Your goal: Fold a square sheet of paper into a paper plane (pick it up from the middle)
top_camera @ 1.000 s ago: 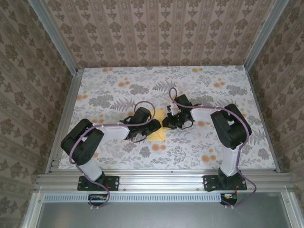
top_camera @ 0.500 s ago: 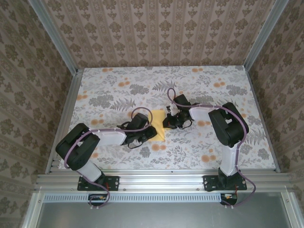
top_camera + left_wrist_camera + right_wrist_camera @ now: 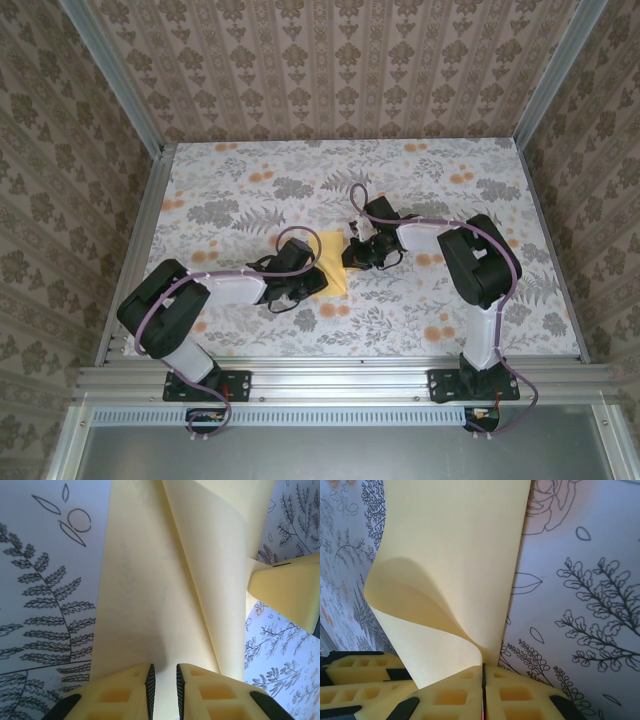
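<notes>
Left gripper (image 3: 163,680): its two yellow pads stand a narrow slot apart at the near edge of the square sheet of paper (image 3: 150,580). The paper shows through the slot. Whether the pads pinch it or only press on it cannot be told from this close view.

Right gripper (image 3: 482,680): pads closed flat against each other on the opposite edge of the same sheet. The sheet rises from the clamp, curls over in a smooth roll and runs on flat over the worktop (image 3: 580,580).

Relation of sheet to grippers: the sheet lies between the two, touching both. The left gripper is at its near left side and the right gripper at its right side.

Left wrist view: a straight diagonal line crosses the sheet where the lifted flap overlaps the flat part. One right-gripper finger (image 3: 285,592) stands at the flap's right margin.

Right wrist view: this shows the underside of the curl and the closed seam of the pads. The left gripper's fingers (image 3: 355,680) sit low at the left, just beside the curl.

Top external view: the sheet appears as a small yellow patch at mid-worktop. The arms converge on it from either side, and both wrists are bent low. Neither gripper's opening can be made out here.

Count: one sheet, two arms, two grippers. Several clusters of orange flower prints (image 3: 438,333) are scattered over the grey leaf pattern of the worktop.
</notes>
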Controlling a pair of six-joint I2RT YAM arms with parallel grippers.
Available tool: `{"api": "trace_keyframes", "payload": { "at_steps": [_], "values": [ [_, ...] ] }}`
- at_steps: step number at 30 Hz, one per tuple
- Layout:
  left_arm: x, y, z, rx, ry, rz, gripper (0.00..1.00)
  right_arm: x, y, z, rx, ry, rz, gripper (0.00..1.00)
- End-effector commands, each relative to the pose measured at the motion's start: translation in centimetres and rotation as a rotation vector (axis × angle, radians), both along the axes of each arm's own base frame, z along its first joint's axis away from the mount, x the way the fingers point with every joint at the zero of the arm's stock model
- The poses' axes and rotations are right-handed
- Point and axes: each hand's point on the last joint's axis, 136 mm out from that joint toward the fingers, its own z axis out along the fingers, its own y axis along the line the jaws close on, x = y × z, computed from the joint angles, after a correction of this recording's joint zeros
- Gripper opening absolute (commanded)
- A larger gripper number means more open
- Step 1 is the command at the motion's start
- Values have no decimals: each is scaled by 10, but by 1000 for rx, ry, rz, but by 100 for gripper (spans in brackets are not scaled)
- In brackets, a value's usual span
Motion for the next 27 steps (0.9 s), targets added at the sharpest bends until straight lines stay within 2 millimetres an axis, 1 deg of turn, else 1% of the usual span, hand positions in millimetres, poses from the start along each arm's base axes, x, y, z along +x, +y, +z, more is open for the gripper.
{"api": "trace_keyframes", "payload": {
  "at_steps": [1, 7, 15, 19, 24, 27],
  "values": [
    [-6, 5, -7, 59, 21, -26, 23, 0, 3, -5, -18, 7, 24, 10],
    [-5, 4, -8, 63, 21, -31, 22, -1, 5, -8, -14, 18, 28, 10],
    [-5, 4, -8, 65, 22, -32, 21, 0, -1, -18, -63, 42, -6, 11],
    [-4, 3, -7, 63, 18, -36, 21, -3, -4, -21, -77, 65, -24, 11],
    [1, -4, 3, 42, -6, -46, 22, -8, -5, -22, -101, 71, -22, 11],
    [7, -10, 18, 16, -44, -56, 22, -10, -4, -20, -106, 65, -18, 11]
  ]
}}
